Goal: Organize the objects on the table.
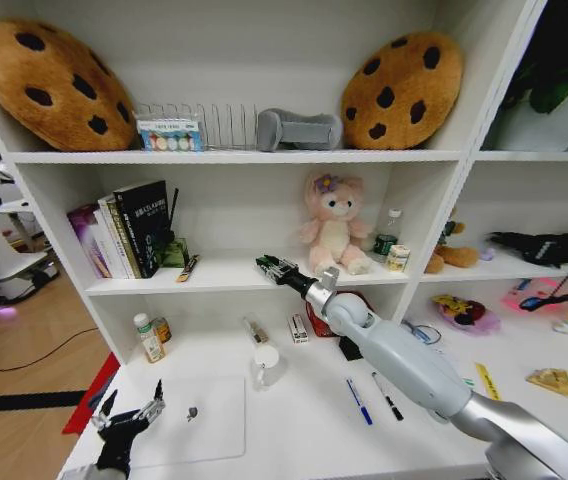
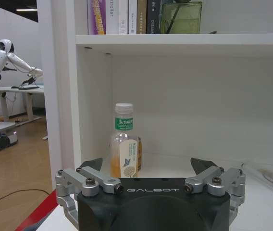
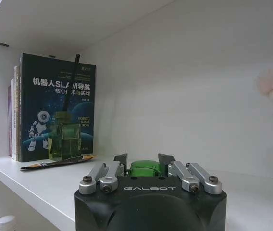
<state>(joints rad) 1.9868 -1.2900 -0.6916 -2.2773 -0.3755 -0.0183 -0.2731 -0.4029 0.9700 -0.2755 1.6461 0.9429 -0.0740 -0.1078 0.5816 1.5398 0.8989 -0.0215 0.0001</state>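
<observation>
White shelving behind table [image 1: 294,425]. Green toy car [image 3: 143,168] pinched in right gripper [image 1: 269,265] over middle shelf [image 1: 234,272], left of pink plush toy. Laptop [image 1: 189,420] at table's front left, pens [image 1: 359,400] centre. Left gripper [image 1: 129,405] spread wide near front-left corner, facing bottle [image 2: 124,142].

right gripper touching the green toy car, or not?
Touching. In the right wrist view the green toy car sits pinched between the right gripper's jaws, both pressed against its sides, held above the shelf.
</observation>
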